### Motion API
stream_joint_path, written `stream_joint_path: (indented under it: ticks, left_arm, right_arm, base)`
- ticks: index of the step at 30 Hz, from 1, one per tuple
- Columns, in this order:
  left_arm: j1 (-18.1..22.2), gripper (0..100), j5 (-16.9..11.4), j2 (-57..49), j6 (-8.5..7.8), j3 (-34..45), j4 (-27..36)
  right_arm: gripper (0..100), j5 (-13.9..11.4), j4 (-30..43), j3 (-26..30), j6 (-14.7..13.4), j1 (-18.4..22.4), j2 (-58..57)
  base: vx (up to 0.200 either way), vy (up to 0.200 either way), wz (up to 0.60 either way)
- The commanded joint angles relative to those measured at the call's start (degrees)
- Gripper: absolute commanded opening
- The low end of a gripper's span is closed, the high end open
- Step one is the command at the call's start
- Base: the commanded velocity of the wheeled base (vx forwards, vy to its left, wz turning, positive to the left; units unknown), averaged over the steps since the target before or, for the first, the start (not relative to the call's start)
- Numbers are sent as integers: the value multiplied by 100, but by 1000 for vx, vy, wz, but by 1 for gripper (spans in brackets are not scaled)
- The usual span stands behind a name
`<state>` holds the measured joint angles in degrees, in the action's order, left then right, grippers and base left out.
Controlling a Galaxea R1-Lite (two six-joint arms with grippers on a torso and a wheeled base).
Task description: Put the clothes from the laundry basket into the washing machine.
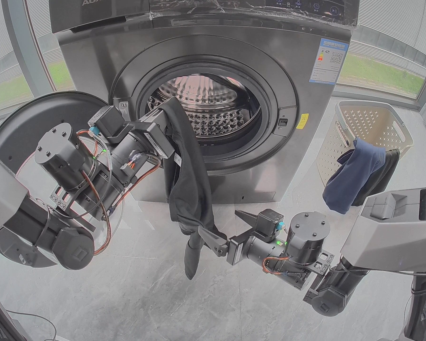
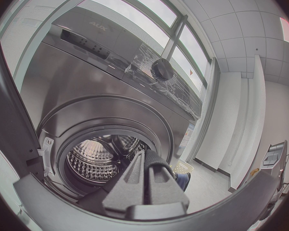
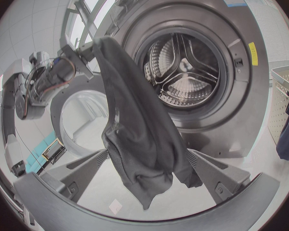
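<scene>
The dark garment (image 1: 189, 185) is hanging in front of the washing machine (image 1: 270, 72), with its upper end lying at the 9 o'clock edge of the drum opening (image 1: 208, 105) and its length trailing toward 6 o'clock, clear of the floor (image 1: 151, 299). The left tool (image 1: 168, 109) is pinching that upper end; in the left wrist view its fingers (image 2: 160, 177) are sitting narrow with a fold of the cloth (image 2: 154, 159) squeezed between them, and the drum is showing just beyond. The right tool (image 1: 218, 221) is standing at 4 o'clock of the garment, low in front of the machine, with its jaws spread wide. In the right wrist view the bunched lower part of the cloth (image 3: 141, 129) is hanging between the two fingers (image 3: 212, 174); whether they are touching it cannot be told. The machine's door (image 1: 33, 119) is standing swung open at 9 o'clock of the opening, behind the left arm. The laundry basket (image 1: 364, 119) is standing on the floor at about 4 o'clock of the opening, just beside the machine's corner. A blue garment (image 1: 352, 176) is draping over its near rim, with another dark piece (image 1: 383, 171) hanging against it at its 3 o'clock side.
</scene>
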<state>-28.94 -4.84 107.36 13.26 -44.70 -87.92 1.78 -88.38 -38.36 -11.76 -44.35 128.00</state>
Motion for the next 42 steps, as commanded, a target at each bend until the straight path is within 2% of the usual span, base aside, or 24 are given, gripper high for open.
stream_joint_path:
  ticks: [1, 9, 14, 20, 28, 35, 42]
  left_arm:
    - [29, 0, -8, -22, 1, -3, -6]
    - [11, 0, 1, 13, 1, -3, -15]
    - [-15, 0, -8, -31, 1, -12, -6]
    - [-15, 0, -8, -66, 1, -3, -24]
    - [-24, 0, -8, -75, 1, -12, -32]
    - [-103, 0, -17, -216, 1, -3, -24]
    - [-217, 0, -26, -330, 1, 14, -24]
  right_arm:
    - [100, 42, -4, 347, -19, 14, 155]
    - [100, 59, -4, 576, -10, 269, -118]
    - [100, 24, -4, 268, 16, 366, -21]
    - [100, -11, 23, -532, 43, 207, 173]
    - [100, -29, 199, -1428, 166, 207, 770]
    - [100, -46, 541, -2544, 315, 357, 1385]
    - [100, -81, 717, -3353, 368, 392, 1886]
  base:
    - [0, 0, 0]
    - [0, 0, 0]
    - [0, 0, 0]
    - [0, 0, 0]
    - [0, 0, 0]
    - [0, 0, 0]
    - [0, 0, 0]
